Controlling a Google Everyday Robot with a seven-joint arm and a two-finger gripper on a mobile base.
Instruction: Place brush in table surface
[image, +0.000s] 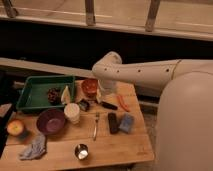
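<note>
The brush (84, 105) lies on the table surface (120, 145), its stubby dark head just right of a white cup. A slim black piece (110, 105) shows on the other side of my gripper; I cannot tell whether it is the brush's handle. My gripper (102, 97) hangs from the white arm well above the wood, between those two dark parts and beside an orange bowl (90, 86). It looks open, with nothing held in it.
A green tray (30, 86) with food sits at the back left. Around the gripper lie an orange carrot-like piece (122, 103), a flat black bar (113, 122), a blue-grey sponge (126, 123) and a fork (95, 126). A purple bowl (50, 121), apple (15, 127), cloth (34, 147) and metal cup (81, 151) stand nearer.
</note>
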